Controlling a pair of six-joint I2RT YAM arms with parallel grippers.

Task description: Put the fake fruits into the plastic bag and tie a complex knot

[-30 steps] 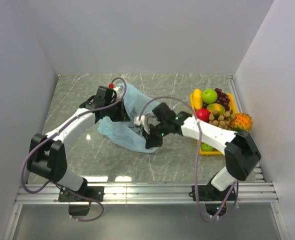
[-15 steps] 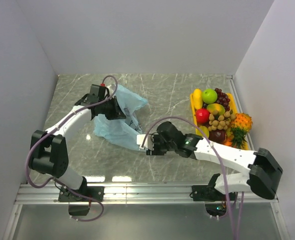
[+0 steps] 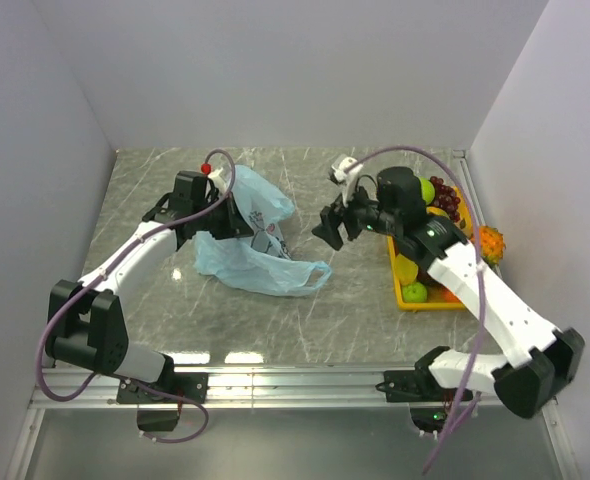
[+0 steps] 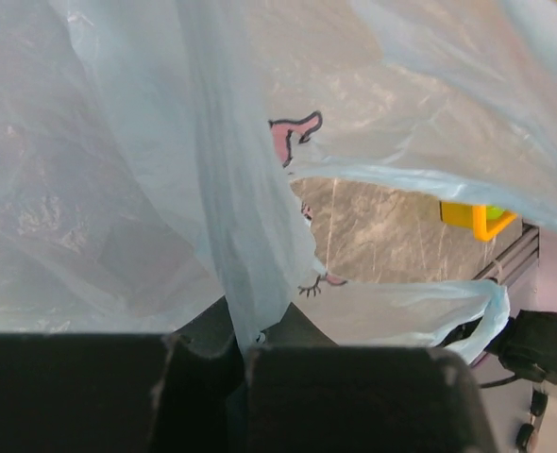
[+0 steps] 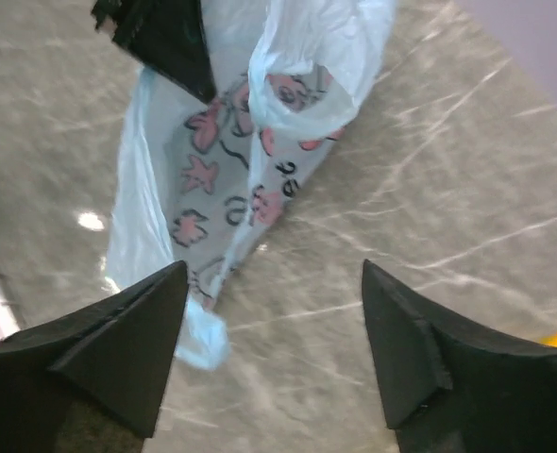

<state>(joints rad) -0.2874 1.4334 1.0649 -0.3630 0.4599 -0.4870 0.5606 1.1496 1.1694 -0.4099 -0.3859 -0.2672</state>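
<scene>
Left gripper [image 4: 245, 344] is clamped tight on a fold of the plastic bag [image 3: 245, 255], centre-left in the top view, holding that edge up. The bag mouth gapes toward the right. One handle loop [image 3: 310, 275] sticks out in the air. Right gripper [image 5: 274, 274] has its jaws wide with nothing between them, hovering just right of the bag and clear of it. Fake fruits [image 3: 449, 202] sit in the yellow tray [image 3: 407, 304] at the right edge. The bag looks empty.
</scene>
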